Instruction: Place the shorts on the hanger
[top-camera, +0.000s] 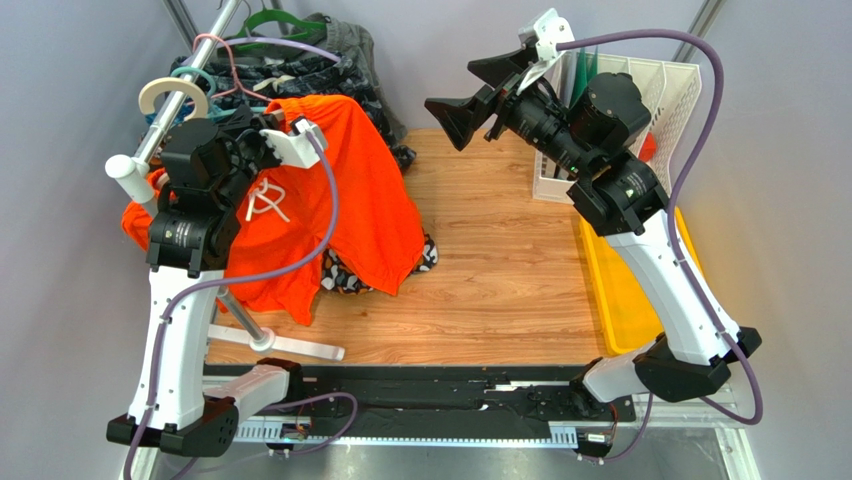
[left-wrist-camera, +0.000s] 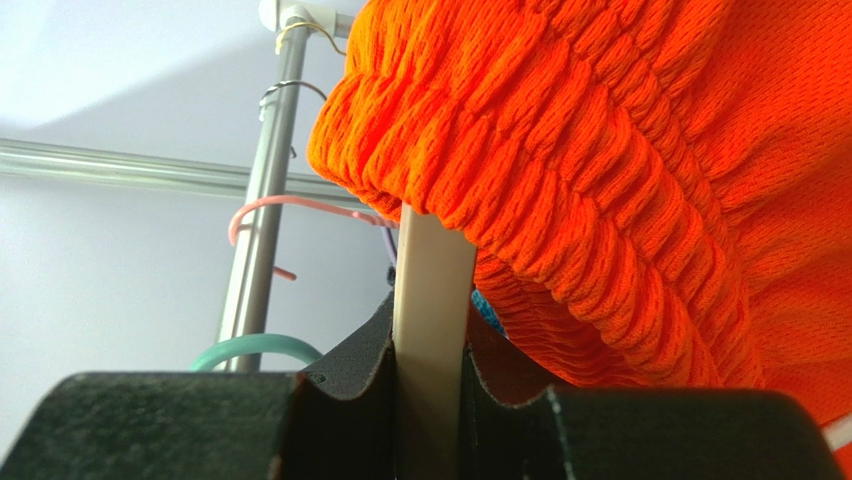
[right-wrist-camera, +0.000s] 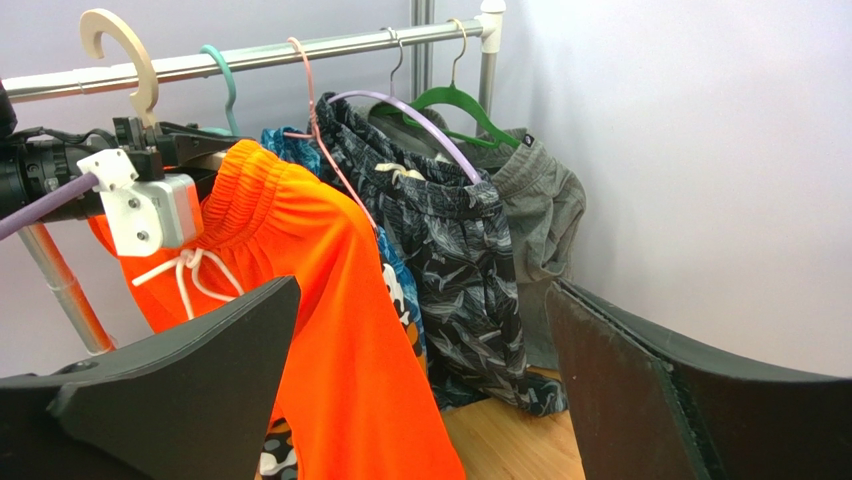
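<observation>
Orange-red mesh shorts (top-camera: 350, 200) hang at the far-left corner of the desk (top-camera: 500, 270). They are draped waist-up over a cream hanger (top-camera: 170, 95). The hanger's thick hook sits at a metal rail (right-wrist-camera: 300, 55); whether it rests on the rail I cannot tell. The left arm (top-camera: 185, 235) points up at it, and the left jaws are clenched on a flat cream strip of the hanger, just below the gathered waistband. A white drawstring (top-camera: 268, 200) dangles in front.

The shorts look light, soft and limp, likely to slide off a sloping shoulder if tugged. The thick elastic waist seems the firmest place to take hold. The hanger looks stiff and should give a sure grip.

Behind them, thin coloured hangers (right-wrist-camera: 400, 105) carry a dark patterned pair (right-wrist-camera: 450, 240) and a grey pair (right-wrist-camera: 545, 200). Wood-grain desk spreads through the middle. The right arm (top-camera: 640, 230) hovers above the far-right part, with the right jaws spread wide, holding nothing and facing the rail. A white basket (top-camera: 665, 85) stands at the far-right corner, and a yellow tray (top-camera: 615, 290) lies along the right edge. Pale grey walls (top-camera: 790, 200) close in the space.
</observation>
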